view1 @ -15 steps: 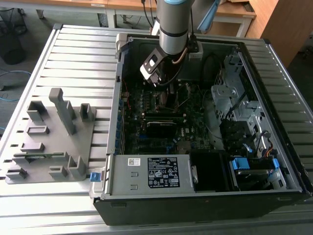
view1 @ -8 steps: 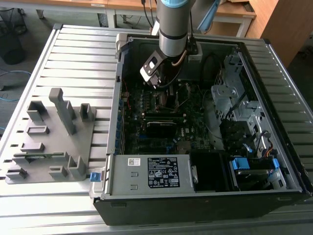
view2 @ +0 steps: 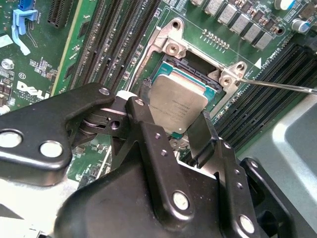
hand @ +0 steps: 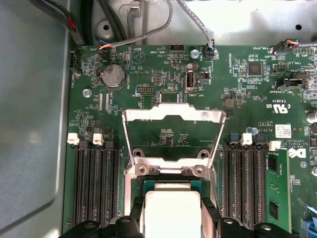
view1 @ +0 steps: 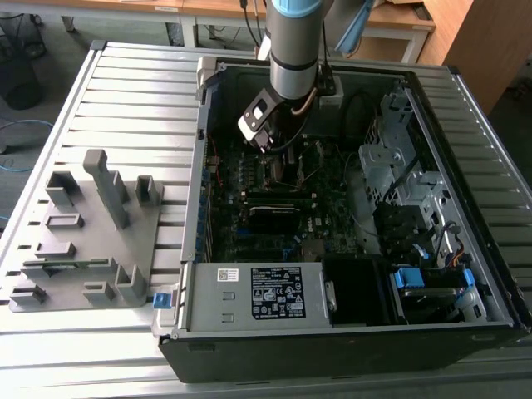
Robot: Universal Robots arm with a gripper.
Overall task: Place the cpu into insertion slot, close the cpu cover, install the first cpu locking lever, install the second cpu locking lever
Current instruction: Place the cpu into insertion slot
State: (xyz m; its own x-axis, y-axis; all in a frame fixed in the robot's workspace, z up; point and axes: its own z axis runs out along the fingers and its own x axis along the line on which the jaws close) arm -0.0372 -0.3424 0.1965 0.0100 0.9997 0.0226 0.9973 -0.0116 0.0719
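**Technician:** What was the state of the jaws at this step?

**Inspector:** The jaws were closed narrowly on the cpu (view2: 178,101), gripping two opposite edges. In both wrist views the chip sat between them, directly over the insertion slot (view2: 184,63). In the exterior view the arm (view1: 293,50) reached down into the open computer case (view1: 197,208) on the slatted table (view1: 125,100).

**Technician:** Was the chip seated?

**Inspector:** That could not be confirmed. In the second wrist view it appeared slightly tilted relative to the socket frame. The chip itself hid any contact with the socket floor.

**Technician:** Where was the retention hardware?

**Inspector:** The cpu cover (hand: 173,115) stood raised on its hinge at one edge of the socket, clear of the chip. One locking lever (view2: 277,86) lay swung out over the memory slots (view2: 257,106), unlatched.

**Technician:** What were the failure modes?

**Inspector:** Four risks were judged from this position:
- **Tilted release:** one corner would land first and could bend the socket contacts.
- **Sideways offset:** even a small one would leave the chip resting on the socket rim rather than inside it.
- **Uneven opening:** the jaws might drag the chip sideways.
- **Raised cover:** it stood near the jaws, so a careless withdrawal might knock it down onto an unseated chip.
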